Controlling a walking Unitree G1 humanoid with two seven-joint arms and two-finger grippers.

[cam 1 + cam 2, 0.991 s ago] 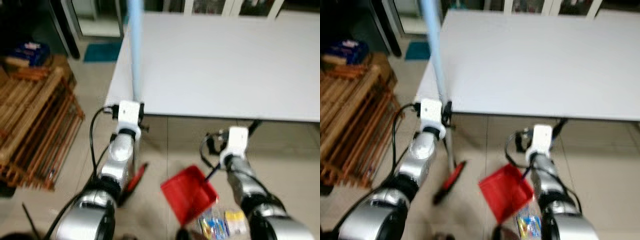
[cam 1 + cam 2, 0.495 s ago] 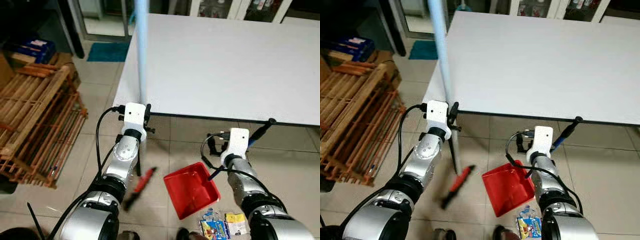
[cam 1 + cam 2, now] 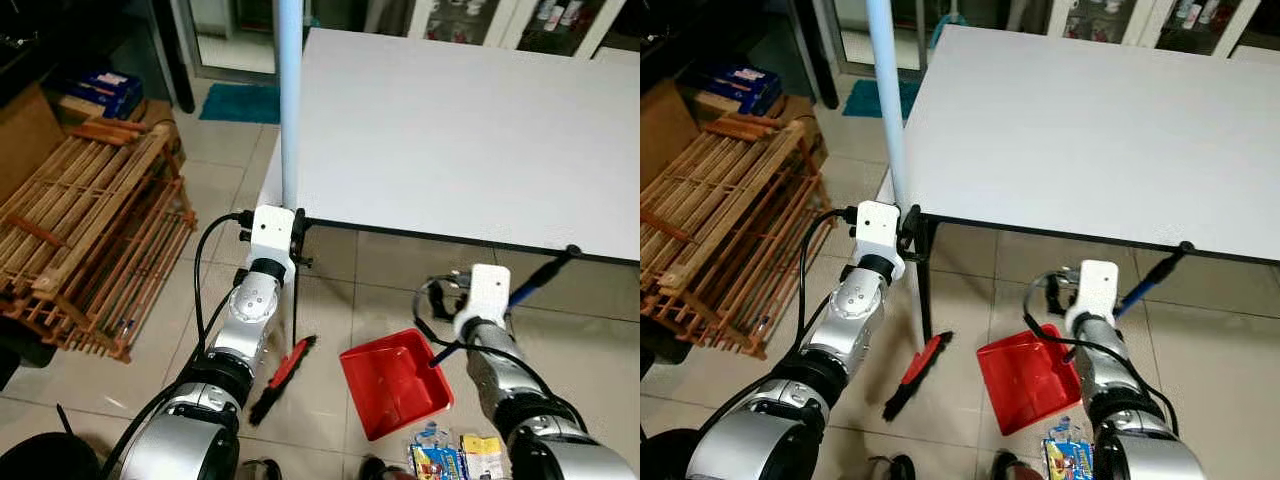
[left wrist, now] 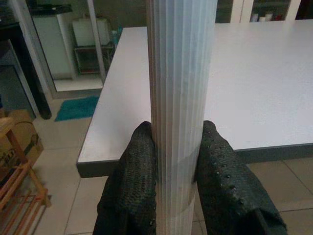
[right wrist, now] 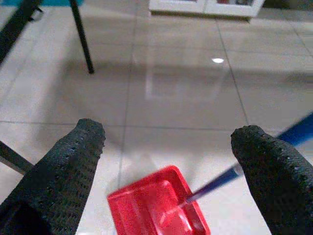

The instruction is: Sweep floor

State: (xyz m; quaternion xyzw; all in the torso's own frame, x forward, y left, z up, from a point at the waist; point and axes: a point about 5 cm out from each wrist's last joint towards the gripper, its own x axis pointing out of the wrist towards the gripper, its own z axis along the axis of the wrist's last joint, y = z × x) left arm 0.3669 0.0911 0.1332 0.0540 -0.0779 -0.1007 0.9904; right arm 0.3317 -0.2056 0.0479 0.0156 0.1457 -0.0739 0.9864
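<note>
The left gripper [image 4: 177,161] is clamped tight on the pale blue broom handle [image 3: 290,100], one black finger pressed on each side, the pole rising upright by the corner of the white table [image 3: 470,130]. Down on the tiled floor [image 3: 200,330] the red and black broom head [image 3: 283,366] rests just beside the red dustpan [image 3: 395,382], a little apart from it. The right gripper [image 5: 171,147] hangs wide open over the pan, holding nothing. The blue dustpan handle [image 3: 1150,280] slants up beside that wrist. Bright wrappers [image 3: 455,460] lie near the pan. A wooden rack [image 3: 90,230] stands on the robot's left.
</note>
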